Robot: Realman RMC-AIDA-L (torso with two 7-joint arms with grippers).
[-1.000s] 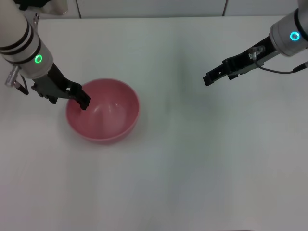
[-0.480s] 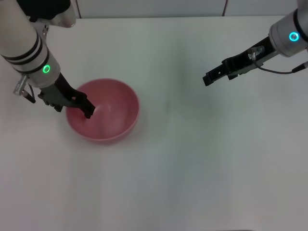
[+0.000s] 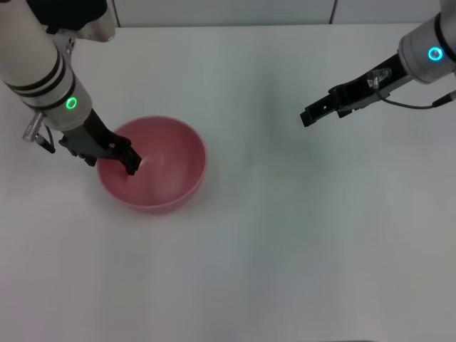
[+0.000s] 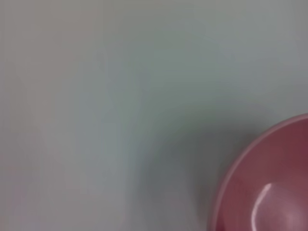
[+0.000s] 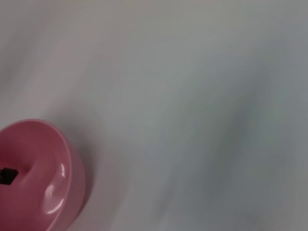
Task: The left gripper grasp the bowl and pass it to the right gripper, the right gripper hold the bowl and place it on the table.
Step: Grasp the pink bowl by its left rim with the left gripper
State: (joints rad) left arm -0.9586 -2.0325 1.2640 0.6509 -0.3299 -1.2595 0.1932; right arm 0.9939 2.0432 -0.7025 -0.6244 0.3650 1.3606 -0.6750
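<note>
The pink-red bowl (image 3: 160,167) sits upright on the white table (image 3: 285,235), left of the middle. My left gripper (image 3: 112,158), on the green-lit wrist, is down at the bowl's left rim and open. One black finger (image 3: 131,164) reaches inside the bowl and the other stays outside the wall. The right wrist view shows the bowl (image 5: 41,178) with that black fingertip (image 5: 7,174) inside it. Part of the bowl (image 4: 272,187) fills a corner of the left wrist view. My right gripper (image 3: 308,117), on the cyan-lit wrist, hovers far off at the right, holding nothing.
Only bare white table surface lies between the bowl and the right gripper and toward the front. A wall edge runs along the back of the table (image 3: 228,26).
My left gripper has dropped and shifted slightly toward me over the bowl's left rim, one finger now deeper inside. It hardly moved in the last half second. Bowl and right arm are still.
</note>
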